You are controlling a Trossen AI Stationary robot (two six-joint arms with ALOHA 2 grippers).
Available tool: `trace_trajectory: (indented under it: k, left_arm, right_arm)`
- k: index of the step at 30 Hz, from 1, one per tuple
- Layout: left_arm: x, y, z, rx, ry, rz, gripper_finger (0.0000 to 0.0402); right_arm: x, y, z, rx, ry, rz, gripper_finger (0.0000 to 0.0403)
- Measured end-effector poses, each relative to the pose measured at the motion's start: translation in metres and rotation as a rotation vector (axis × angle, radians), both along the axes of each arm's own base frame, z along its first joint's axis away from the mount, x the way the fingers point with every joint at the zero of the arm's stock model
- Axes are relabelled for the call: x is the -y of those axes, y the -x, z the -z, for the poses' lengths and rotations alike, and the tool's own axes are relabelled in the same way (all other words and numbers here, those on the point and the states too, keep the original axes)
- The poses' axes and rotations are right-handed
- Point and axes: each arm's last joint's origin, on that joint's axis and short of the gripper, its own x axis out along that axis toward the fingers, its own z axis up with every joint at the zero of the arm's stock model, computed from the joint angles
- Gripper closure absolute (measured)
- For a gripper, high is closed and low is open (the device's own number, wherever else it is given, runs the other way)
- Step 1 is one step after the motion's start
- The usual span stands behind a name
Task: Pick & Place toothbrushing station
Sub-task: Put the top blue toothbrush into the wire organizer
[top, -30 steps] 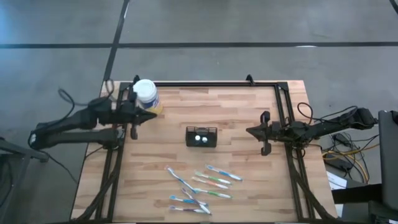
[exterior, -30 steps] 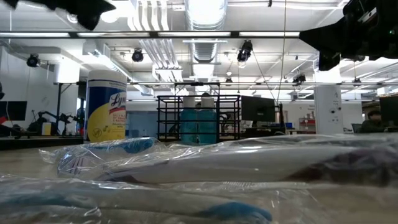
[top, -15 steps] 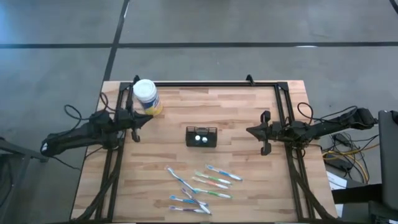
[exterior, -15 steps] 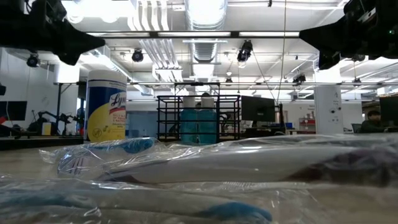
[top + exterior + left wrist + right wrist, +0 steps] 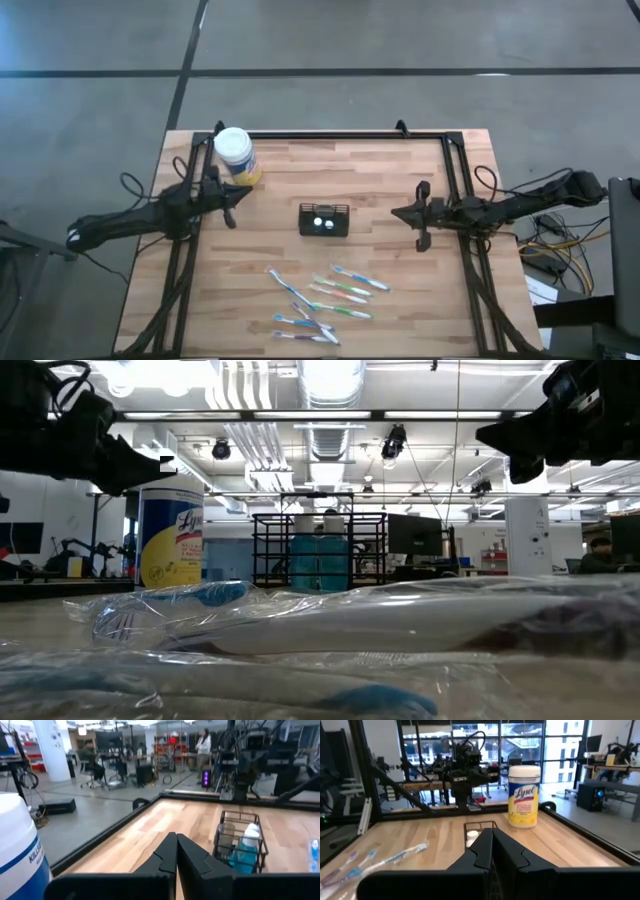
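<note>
The toothbrushing station, a small black wire-mesh caddy (image 5: 325, 219), stands upright on its base at the middle of the wooden table, with two bottles inside; it also shows in the left wrist view (image 5: 240, 846) and the right wrist view (image 5: 479, 833). Several wrapped toothbrushes (image 5: 325, 300) lie flat toward the near edge. My left gripper (image 5: 230, 207) is shut and empty, above the table left of the caddy. My right gripper (image 5: 418, 228) is shut and empty, right of the caddy.
A yellow round tub with a white lid (image 5: 236, 154) stands at the far left corner, just beyond my left gripper. A black frame rail (image 5: 330, 134) runs along the far edge and both sides. Bare wood lies between each gripper and the caddy.
My left gripper has come down in the low view. My right gripper has shifted slightly left toward the caddy.
</note>
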Motion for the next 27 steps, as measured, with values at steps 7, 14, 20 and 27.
trace_trajectory:
  k: [7,14,20,27]
  left_arm:
    - [0.0,0.001,-0.013,0.047,-0.028,0.001,0.0393]
    - [0.002,0.002,-0.024,0.075,-0.037,0.05,0.0392]
    - [0.002,0.002,-0.022,0.07,-0.034,0.053,0.0392]
    - [0.002,0.001,-0.02,0.063,-0.031,0.054,0.0392]
  right_arm:
    - [-0.004,-0.016,-0.014,-0.086,-0.018,-0.046,0.0394]
    - [-0.011,-0.05,-0.053,-0.465,-0.046,-0.036,0.0394]
    - [-0.016,-0.075,-0.081,-0.792,-0.133,0.035,0.0394]
    - [-0.042,-0.125,-0.091,-0.998,-0.23,-0.084,0.0392]
